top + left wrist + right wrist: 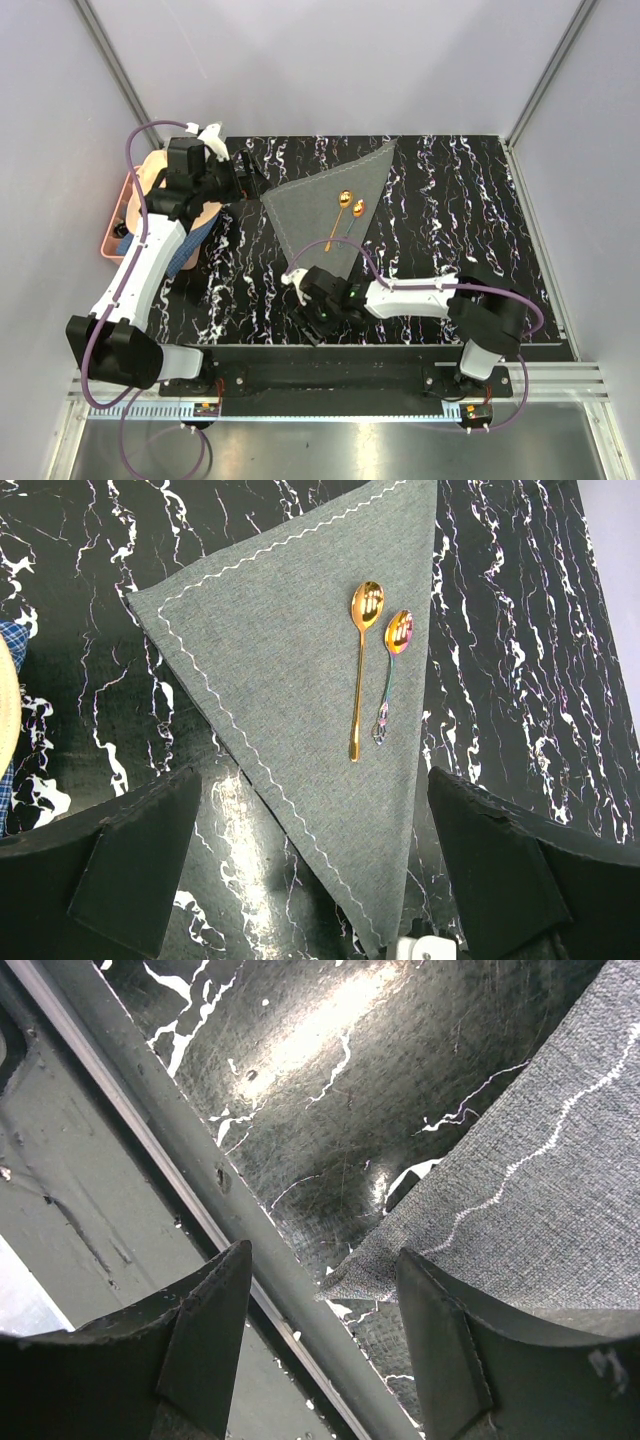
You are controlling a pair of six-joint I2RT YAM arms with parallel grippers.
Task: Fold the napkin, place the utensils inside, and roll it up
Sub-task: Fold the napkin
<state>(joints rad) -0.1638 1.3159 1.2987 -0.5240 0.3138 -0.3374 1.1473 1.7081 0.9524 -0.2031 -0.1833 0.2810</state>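
One pink basket (107, 238) upper left; triangular grey napkin (280, 680) bears two spoons (358, 680); left gripper (315, 820) and right gripper (322, 1290) both gape.

A black desk (450, 220) veined with white marbling lies between pale grey walls (330, 60). At its left edge sits a pink tray (112, 222). A peach hat (150, 178) rests on the tray, and a blue checked cloth (8, 645) lies just beside the hat's brim. A grey metal rail (215, 1200) runs along the desk's near edge.
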